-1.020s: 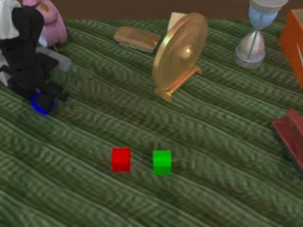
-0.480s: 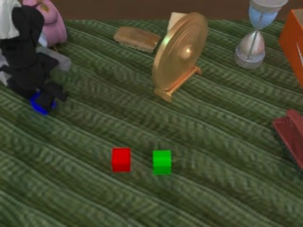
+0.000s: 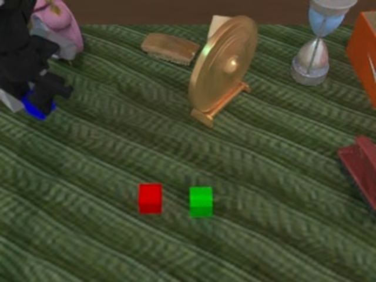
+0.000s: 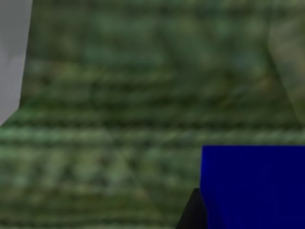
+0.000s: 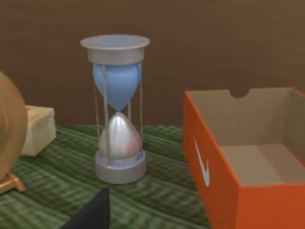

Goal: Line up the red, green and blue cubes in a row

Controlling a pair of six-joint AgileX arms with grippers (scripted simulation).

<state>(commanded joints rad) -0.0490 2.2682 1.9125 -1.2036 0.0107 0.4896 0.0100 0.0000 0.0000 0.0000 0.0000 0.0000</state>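
- Left hand (image 3: 40, 101), black and two-fingered, sits at the far left of the green ribbed counter (image 3: 270, 176), clamped on the small bright blue cube (image 3: 30, 106), whose edge peeks out beneath it.
- Just beside that hand lie a grey block (image 3: 8, 100) and a pink rounded object (image 3: 59, 23) at the counter's back left corner.
- Well apart from the hand, near the counter's middle front, the small bright red cube (image 3: 150, 198) and the small bright green cube (image 3: 201, 201) rest side by side with a gap between them, red on the left.
- Two cubes look placed; my judgement is that the blue one has yet to join the row, likely beside one end.
- Left wrist view shows the blue cube close against one dark finger (image 4: 193, 213), with no counter in view under it, so it may be lifted; the top view cannot settle that.
- Right wrist view shows one dark fingertip of the right hand, a blue-glass hourglass (image 5: 116, 107) and an open orange box (image 5: 248, 152); I cannot tell that hand's state, and the top view omits it.
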